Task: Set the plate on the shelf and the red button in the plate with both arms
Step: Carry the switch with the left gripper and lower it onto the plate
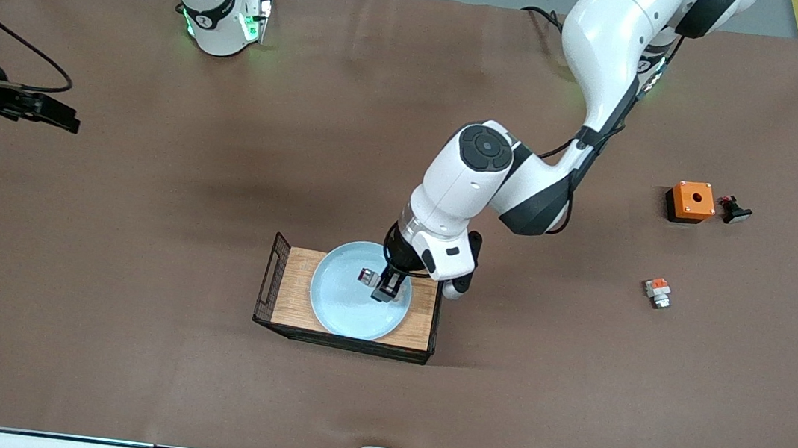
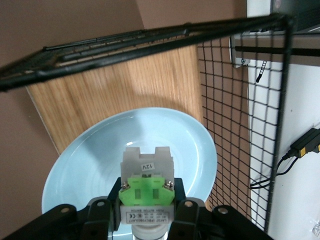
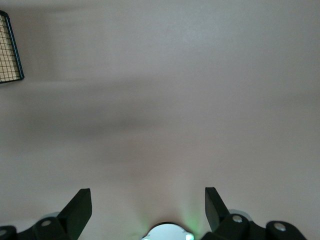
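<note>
The pale blue plate (image 1: pixel 344 308) lies on the wooden tray (image 1: pixel 295 280) with black wire sides. My left gripper (image 1: pixel 385 290) hangs low over the plate, shut on the red button (image 1: pixel 368 277). In the left wrist view the button (image 2: pixel 147 187) shows its green block and grey-white body clamped between the black fingers (image 2: pixel 187 207), just above the plate (image 2: pixel 95 165); its cap end is hidden. My right gripper (image 1: pixel 55 113) is moving, open, over bare table at the right arm's end. In the right wrist view that gripper (image 3: pixel 147 202) holds nothing.
Toward the left arm's end of the table sit an orange box with a hole (image 1: pixel 691 201), a small black part (image 1: pixel 733 210) beside it, and a small part with an orange-red block (image 1: pixel 657 291) nearer the front camera. The tray's mesh walls (image 2: pixel 235 125) stand up around the plate.
</note>
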`<state>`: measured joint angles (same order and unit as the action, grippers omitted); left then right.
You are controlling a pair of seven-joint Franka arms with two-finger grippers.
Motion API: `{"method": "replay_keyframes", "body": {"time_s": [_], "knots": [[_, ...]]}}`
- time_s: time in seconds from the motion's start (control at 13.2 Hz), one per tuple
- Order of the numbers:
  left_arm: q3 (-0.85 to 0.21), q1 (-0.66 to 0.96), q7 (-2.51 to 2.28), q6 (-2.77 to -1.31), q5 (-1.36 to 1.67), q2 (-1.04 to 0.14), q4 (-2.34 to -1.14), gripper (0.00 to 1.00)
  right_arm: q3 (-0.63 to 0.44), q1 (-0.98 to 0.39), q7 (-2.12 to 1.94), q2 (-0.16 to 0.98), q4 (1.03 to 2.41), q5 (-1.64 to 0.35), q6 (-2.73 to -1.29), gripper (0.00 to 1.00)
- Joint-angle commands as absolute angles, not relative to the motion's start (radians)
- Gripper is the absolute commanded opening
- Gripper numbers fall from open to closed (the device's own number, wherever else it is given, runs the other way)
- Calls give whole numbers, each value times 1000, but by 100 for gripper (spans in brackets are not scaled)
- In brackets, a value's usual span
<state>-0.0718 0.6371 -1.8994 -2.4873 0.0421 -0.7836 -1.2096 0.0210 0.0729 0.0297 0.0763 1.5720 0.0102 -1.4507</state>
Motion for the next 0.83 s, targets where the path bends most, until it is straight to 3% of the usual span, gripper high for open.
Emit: {"method": "replay_keyframes", "body": {"time_s": [0.0, 0.23, 0.38, 0.45, 0.76], "knots": [[-57, 657, -1890, -2517, 48, -816, -1189, 4, 41, 98, -9, 31, 1605, 26, -1474, 100], [-57, 660, -1888, -2546, 48, -828, -1190, 12, 41, 98, -23, -11, 1603, 37, -1477, 100], [-54, 660, -1887, -2546, 48, -828, -1190, 32, 41, 97, -41, -11, 1600, 64, -1476, 100], [-35, 666, -1887, -2540, 45, -828, -1190, 99, 47, 92, -44, -14, 1594, 98, -1476, 100], [32, 716, -1838, -2449, 44, -810, -1184, 100, 51, 75, -112, -8, 1589, 115, -1476, 100]]}}
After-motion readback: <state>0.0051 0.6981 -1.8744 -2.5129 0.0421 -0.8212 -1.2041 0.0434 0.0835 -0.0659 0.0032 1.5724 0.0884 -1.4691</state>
